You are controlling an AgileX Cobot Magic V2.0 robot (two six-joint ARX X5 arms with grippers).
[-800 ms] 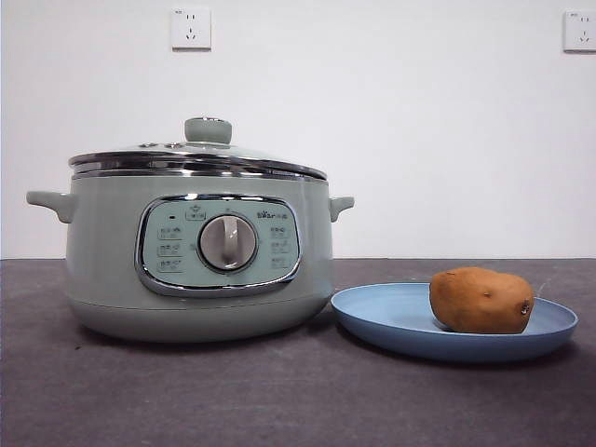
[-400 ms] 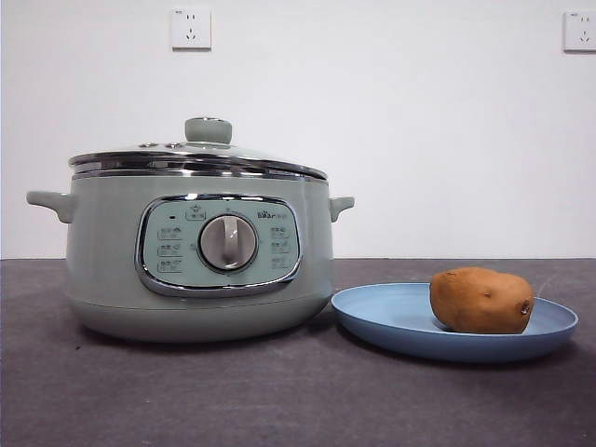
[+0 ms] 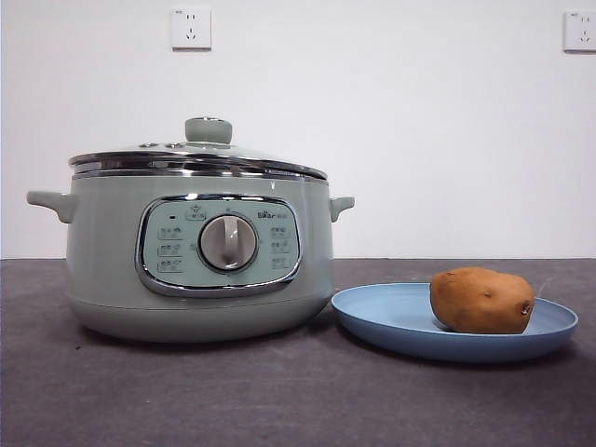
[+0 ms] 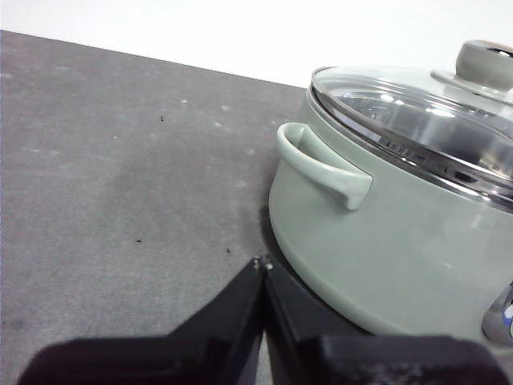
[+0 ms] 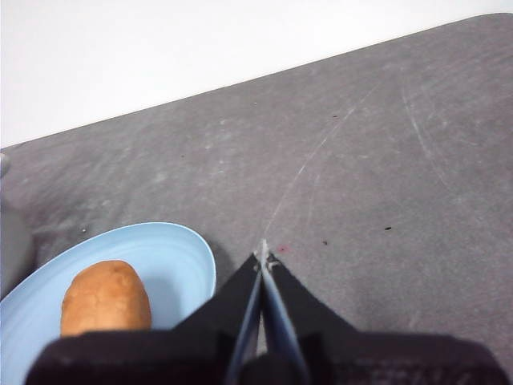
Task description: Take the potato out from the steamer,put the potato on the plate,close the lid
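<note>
One potato (image 3: 481,301) on plate (image 3: 391,321)

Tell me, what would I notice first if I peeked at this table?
The big green steamer would catch your eye first, standing on the dark table with its glass lid on. Next, the brown potato lying on the blue plate right beside the steamer. Both grippers wait off to the sides with jaws shut: the left gripper by the steamer's handle, the right gripper near the plate.
</note>
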